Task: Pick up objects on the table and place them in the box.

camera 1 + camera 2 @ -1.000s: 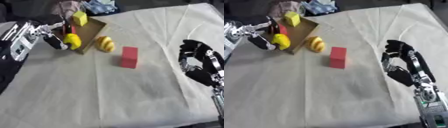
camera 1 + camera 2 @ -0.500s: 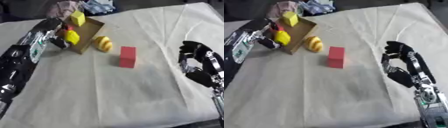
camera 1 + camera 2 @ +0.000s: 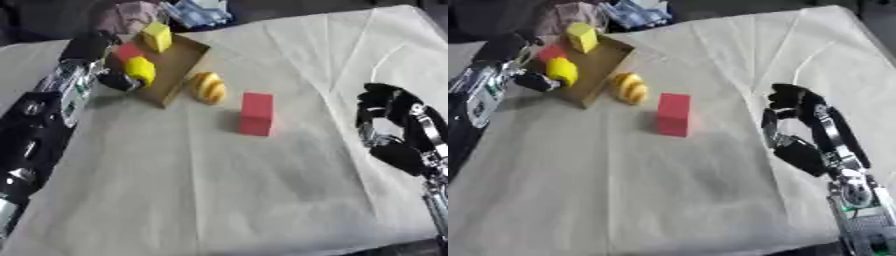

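Nearest to you, your right hand (image 3: 798, 130) hung over the cream cloth (image 3: 219, 190) at the right side, fingers curled in and nothing between them, well apart from everything else on the table. Farther in, a red block (image 3: 256, 113) stood upright on the cloth near the middle, touching nothing. Just beyond it and to its left lay a yellow-orange ridged piece, something like a small gourd (image 3: 208, 87), resting on the cloth right beside the near wall of the cardboard box (image 3: 179, 65) but outside it. Your left arm ran up the left edge, and your left hand (image 3: 118, 80) was at the box's near-left corner, with a rounded yellow object (image 3: 140, 70) against its dark fingers; whether those fingers were closed on it or only touching it could not be told. That yellow object sat at the box's open side, over the box floor. Deeper in the box a small red piece (image 3: 129, 51) lay by the left wall, and a yellow cube (image 3: 157, 36) stood at the far end. Beyond the box, bundled cloth in pink and blue (image 3: 166, 12) lay at the table's far edge.
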